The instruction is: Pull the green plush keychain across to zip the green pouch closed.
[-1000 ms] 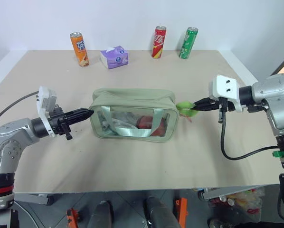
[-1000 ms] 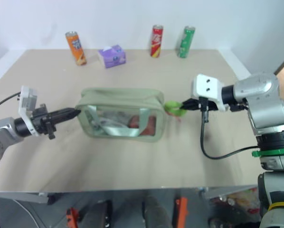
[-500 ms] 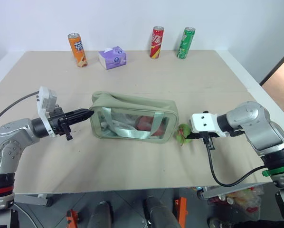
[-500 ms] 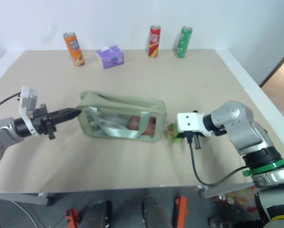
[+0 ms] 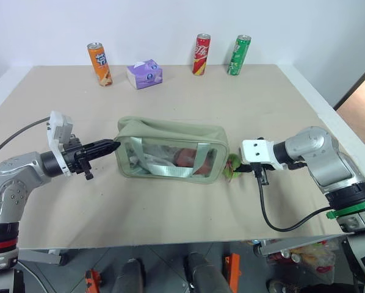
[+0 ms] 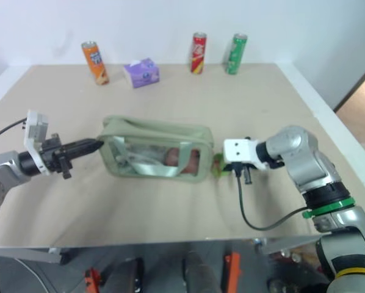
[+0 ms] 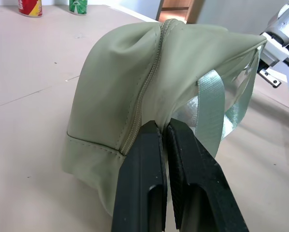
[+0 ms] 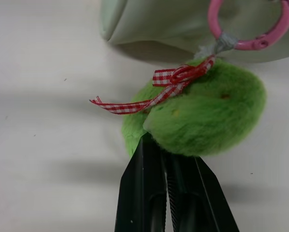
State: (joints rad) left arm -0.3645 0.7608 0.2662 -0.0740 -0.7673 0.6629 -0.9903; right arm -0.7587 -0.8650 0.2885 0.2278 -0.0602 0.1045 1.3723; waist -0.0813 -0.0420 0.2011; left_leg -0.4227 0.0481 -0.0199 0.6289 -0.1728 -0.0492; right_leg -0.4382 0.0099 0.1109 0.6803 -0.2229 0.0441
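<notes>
The green pouch (image 5: 170,151) lies on its side near the middle of the desk (image 5: 188,207), clear window toward the desk's near edge, webbing handles draped over the front. The left hand (image 5: 112,146) reaches in level from the desk's left side, and its two black fingers (image 7: 144,179) are pressed together on a pinch of fabric at the pouch's left end, just beside the zipper seam. Judging by the task, this grip is there to anchor the bag so that a pull on the zipper meets resistance instead of dragging the whole pouch along. At the opposite end, the green plush keychain (image 8: 207,113) hangs off the pouch's right end by a pink ring (image 8: 246,29) and rests low, at or just above the desk, with a red gingham ribbon (image 8: 149,96) tied at its top. The right hand (image 8: 166,154) comes in from the desk's right side, angled downward, with its fingertips tucked against the underside of the plush; the fingers stand almost together with only a thin gap, and the plush seems barely nipped between them, so whether the hold is firm I cannot tell. With the keychain at the far right end, the zip looks fully drawn across.
</notes>
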